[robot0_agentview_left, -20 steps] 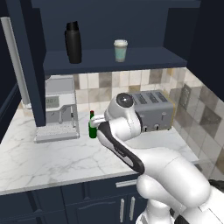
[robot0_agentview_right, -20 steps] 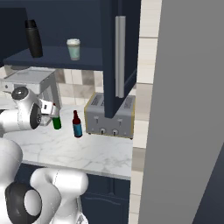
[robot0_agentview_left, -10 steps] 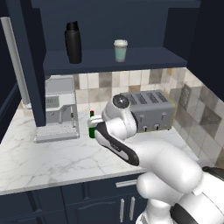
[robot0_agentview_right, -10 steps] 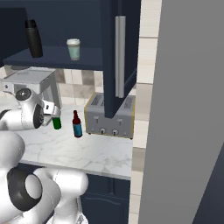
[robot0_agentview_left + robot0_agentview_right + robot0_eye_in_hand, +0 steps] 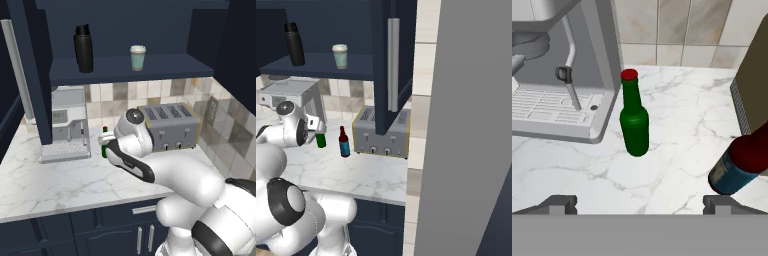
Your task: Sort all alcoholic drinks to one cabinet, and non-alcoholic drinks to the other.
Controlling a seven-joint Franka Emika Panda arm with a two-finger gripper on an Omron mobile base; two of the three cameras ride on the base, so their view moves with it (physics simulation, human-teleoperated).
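Note:
A green bottle with a red cap [image 5: 634, 120] stands upright on the marble counter, beside the coffee machine. It is straight ahead of my gripper [image 5: 640, 205], whose jaws are open and empty and still short of it. A red-brown bottle with a blue label [image 5: 739, 167] stands close on the right, near the right fingertip. From the right base view the green bottle [image 5: 321, 141] sits just past my hand and the red-brown bottle [image 5: 344, 142] stands right of it. On the navy cabinet's wide shelf [image 5: 165, 64] stand a black flask [image 5: 84, 49] and a teal cup [image 5: 137, 57].
A silver coffee machine [image 5: 65, 120] stands left of the bottles and a four-slot toaster [image 5: 170, 125] right of them. The cabinet's open door with its long silver handle [image 5: 393, 65] hangs above the toaster. A grey wall [image 5: 471, 125] closes the right side.
My arm has edged slightly toward the green bottle. The jaws have stayed open and both bottles stand where they were.

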